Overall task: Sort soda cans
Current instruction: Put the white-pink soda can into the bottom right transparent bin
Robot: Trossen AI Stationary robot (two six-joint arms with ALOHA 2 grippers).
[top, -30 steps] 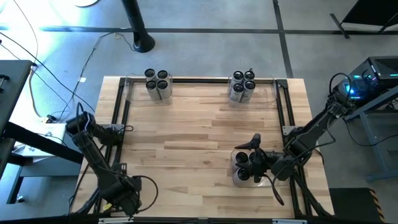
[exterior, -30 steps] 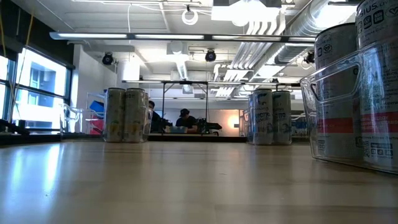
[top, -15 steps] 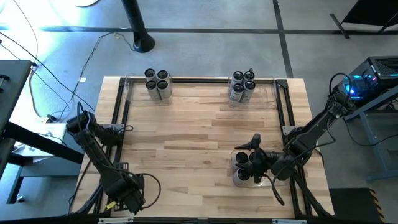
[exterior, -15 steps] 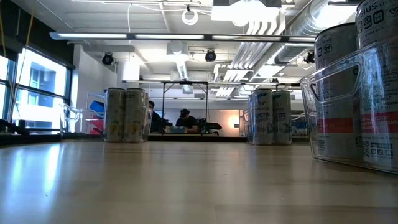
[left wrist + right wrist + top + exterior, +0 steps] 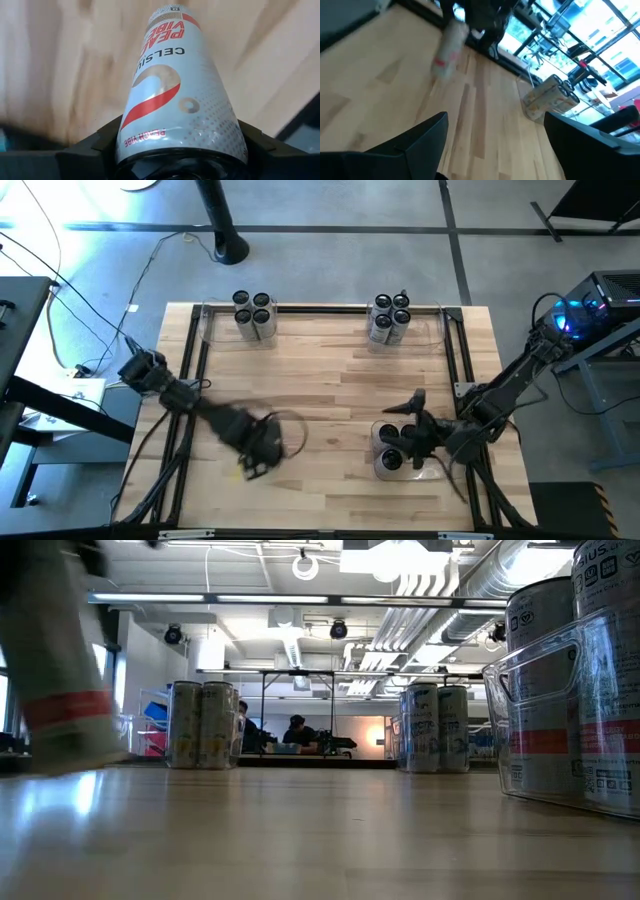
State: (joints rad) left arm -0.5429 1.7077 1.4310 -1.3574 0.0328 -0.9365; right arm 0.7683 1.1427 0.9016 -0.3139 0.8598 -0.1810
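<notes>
**While the left arm carries a can, the right gripper waits over the near bin**

Where the high view shows the lower left of centre, the left gripper (image 5: pixel 258 452) appears blurred above the wooden table (image 5: pixel 320 370). In the left wrist view its two dark fingers (image 5: pixel 95 150) are clamped on either side of a silver can (image 5: pixel 175 95) with red lettering and a red swoosh, the can filling the middle of the frame with the tabletop behind it. The same can shows as a blurred grey shape with a red band at the far left edge of the low view (image 5: pixel 60 690).

At the lower right of the high view, the right gripper (image 5: pixel 412 430) hangs over a clear bin (image 5: pixel 381 469) holding dark-topped cans (image 5: pixel 392 461). Its fingers (image 5: pixel 420 137) stand wide apart and grasp nothing, as the right wrist view shows.

Two further groups of four cans sit along the upper edge of the table in the high view: one at upper left (image 5: pixel 252 310) and one at upper right (image 5: pixel 390 314), each inside a clear bin. In the low view these groups stand upright at centre left (image 5: pixel 202 724) and centre right (image 5: pixel 432 727), with the near bin's cans (image 5: pixel 545 690) large at the right edge.
</notes>
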